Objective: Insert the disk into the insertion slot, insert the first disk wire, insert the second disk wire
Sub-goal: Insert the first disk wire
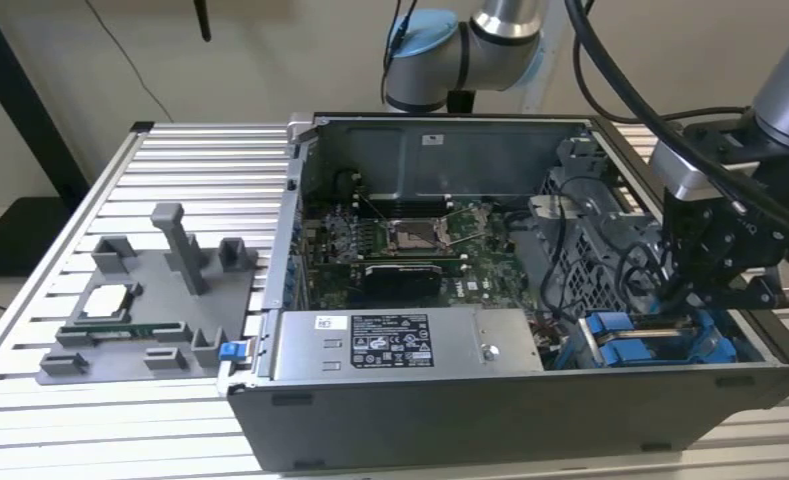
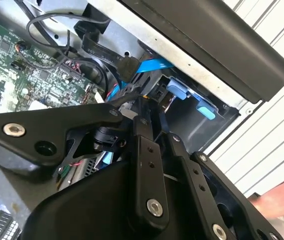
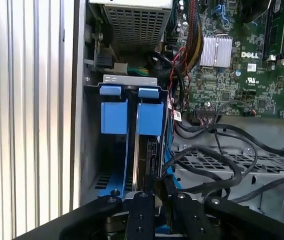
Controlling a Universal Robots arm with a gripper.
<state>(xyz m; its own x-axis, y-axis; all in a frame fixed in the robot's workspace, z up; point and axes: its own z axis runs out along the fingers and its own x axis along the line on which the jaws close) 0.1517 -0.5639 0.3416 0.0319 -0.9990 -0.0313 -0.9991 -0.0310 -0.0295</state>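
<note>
The disk (image 3: 151, 150) stands edge-on in the insertion slot (image 3: 89, 150), its blue carrier tabs (image 3: 151, 117) at the mouth. In the exterior view the slot (image 1: 634, 345) is at the case's front corner, on the exterior view's right. My gripper (image 1: 698, 292) hangs right above it. In both wrist views the narrow fingers (image 3: 142, 210) sit close together on a black wire plug (image 3: 160, 186) at the disk's end. A blue flat wire (image 2: 154, 65) with a black plug (image 2: 127, 67) lies just past the gripper (image 2: 134, 106).
The open computer case holds a motherboard (image 1: 408, 240), a silver power-supply box (image 1: 394, 345) and loose black cables (image 3: 217, 160) beside the bay. A grey fixture (image 1: 141, 310) with parts stands on the slatted table at the exterior view's left. A person's hand (image 2: 282, 197) is outside the case.
</note>
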